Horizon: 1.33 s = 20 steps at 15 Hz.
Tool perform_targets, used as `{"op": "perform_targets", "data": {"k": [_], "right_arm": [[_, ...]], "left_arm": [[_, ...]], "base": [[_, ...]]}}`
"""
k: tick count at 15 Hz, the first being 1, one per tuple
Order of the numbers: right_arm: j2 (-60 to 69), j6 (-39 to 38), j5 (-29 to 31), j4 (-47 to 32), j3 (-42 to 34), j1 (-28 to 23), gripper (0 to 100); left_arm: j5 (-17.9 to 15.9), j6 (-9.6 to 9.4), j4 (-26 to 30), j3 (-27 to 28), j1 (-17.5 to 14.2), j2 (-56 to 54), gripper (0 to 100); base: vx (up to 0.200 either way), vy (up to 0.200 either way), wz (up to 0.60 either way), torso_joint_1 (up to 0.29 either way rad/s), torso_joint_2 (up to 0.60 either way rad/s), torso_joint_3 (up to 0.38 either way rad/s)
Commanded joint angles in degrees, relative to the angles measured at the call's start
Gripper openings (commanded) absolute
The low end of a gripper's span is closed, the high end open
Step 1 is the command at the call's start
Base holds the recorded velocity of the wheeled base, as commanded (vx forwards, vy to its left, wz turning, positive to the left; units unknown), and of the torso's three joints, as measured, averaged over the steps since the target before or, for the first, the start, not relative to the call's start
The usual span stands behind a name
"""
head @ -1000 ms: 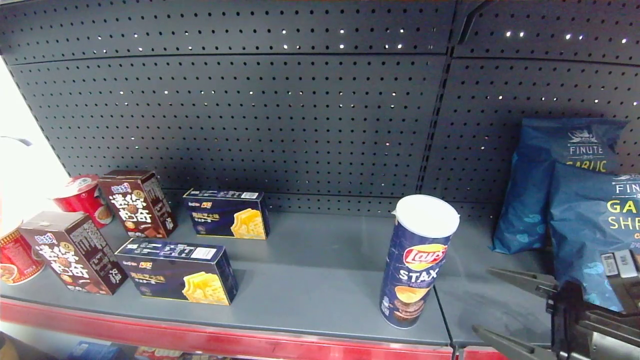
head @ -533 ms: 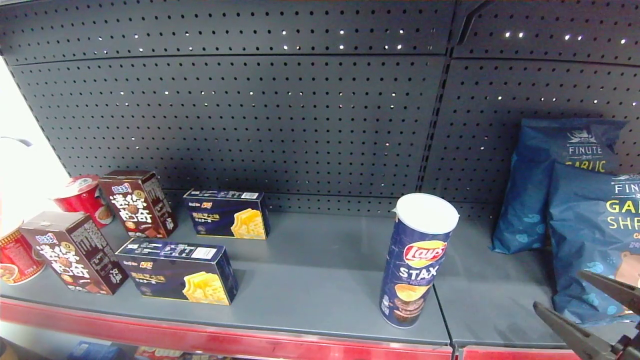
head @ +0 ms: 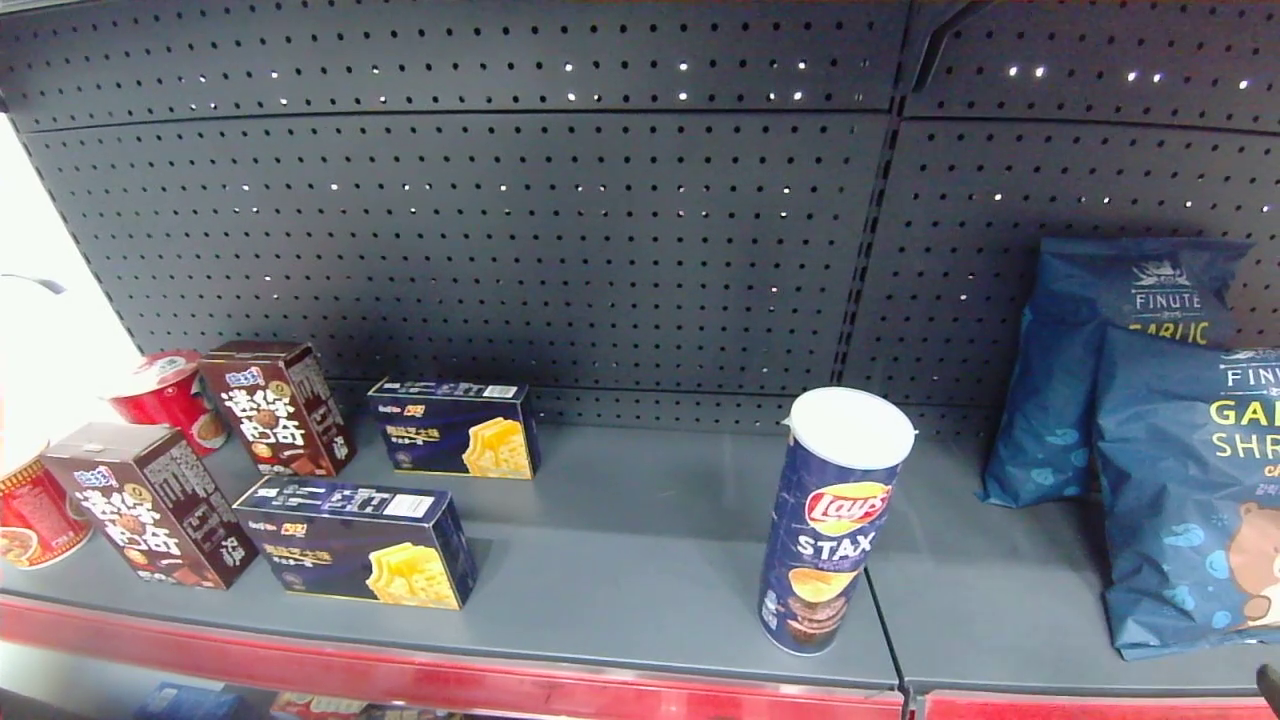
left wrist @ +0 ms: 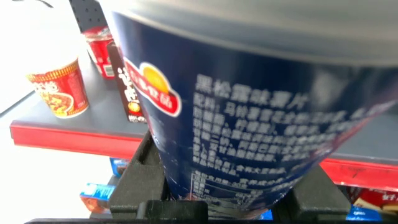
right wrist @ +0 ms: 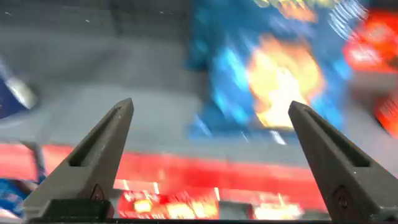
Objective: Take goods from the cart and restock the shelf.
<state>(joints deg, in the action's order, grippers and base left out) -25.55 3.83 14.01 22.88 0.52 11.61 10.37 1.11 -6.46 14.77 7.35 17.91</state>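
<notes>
Just off the red shelf edge [left wrist: 62, 134], left gripper [left wrist: 230, 186] had fingers [left wrist: 140, 180] clamped on a blue can [left wrist: 249, 93]; right gripper [right wrist: 210, 106] sat spread wide, facing a blue bag [right wrist: 273, 68]. Wide grey shelf [head: 620, 560] stretch showed between standing can [head: 835, 520] and boxes [head: 360, 545].

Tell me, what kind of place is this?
Probably a shop's snack aisle. A metal shelf with a red front edge and a pegboard back holds goods in rows facing out: snack boxes, a chip can and blue bags.
</notes>
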Motion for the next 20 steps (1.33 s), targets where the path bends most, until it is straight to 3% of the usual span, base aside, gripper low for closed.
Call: {"op": "perform_targets", "data": {"k": [1,2,6,9,11,13,16,20], "right_arm": [[17.5,0.0,2.7,-13.4,0.2,-2.0,100],[20.7,-0.7,3.0,-17.6,-0.3,-2.4,100],[20.6,-0.2,-2.1,-19.3,-0.3,-2.4,100],[20.6,0.9,-4.7,-19.4,-0.3,-2.5,100],[20.6,0.7,-5.3,-19.3,-0.3,-2.4,100],[20.6,0.8,-5.0,-19.4,-0.3,-2.4,100],[20.6,1.2,-6.6,-19.4,-0.3,-2.4,100],[20.6,1.1,-9.1,-19.4,-0.3,-2.4,100]], "left_arm": [[-0.3,-0.05,-0.1,0.4,0.3,-1.0,0],[-0.9,-0.05,-0.1,0.9,0.6,-0.9,0],[-5.8,-0.58,-0.1,4.2,1.3,-0.2,0],[-13.5,-0.67,-0.3,13.0,1.3,8.5,0],[-17.1,-0.76,-1.2,14.2,1.3,13.2,0],[-17.2,-0.93,-1.4,14.1,1.6,15.4,0],[-17.1,-0.85,-3.2,14.2,7.9,18.0,0],[-17.1,-0.76,-4.2,14.4,8.6,19.7,0]], "base": [[0.000,0.000,0.00,0.000,0.00,0.000],[0.000,0.000,0.00,0.000,0.00,0.000],[0.000,0.000,0.00,0.000,0.00,0.000],[0.000,0.000,0.00,0.000,0.00,0.000],[0.000,0.000,0.00,0.000,0.00,0.000],[0.000,0.000,0.00,0.000,0.00,0.000],[0.000,0.000,0.00,0.000,0.00,0.000],[0.000,0.000,-0.45,-0.001,0.00,0.003]]}}
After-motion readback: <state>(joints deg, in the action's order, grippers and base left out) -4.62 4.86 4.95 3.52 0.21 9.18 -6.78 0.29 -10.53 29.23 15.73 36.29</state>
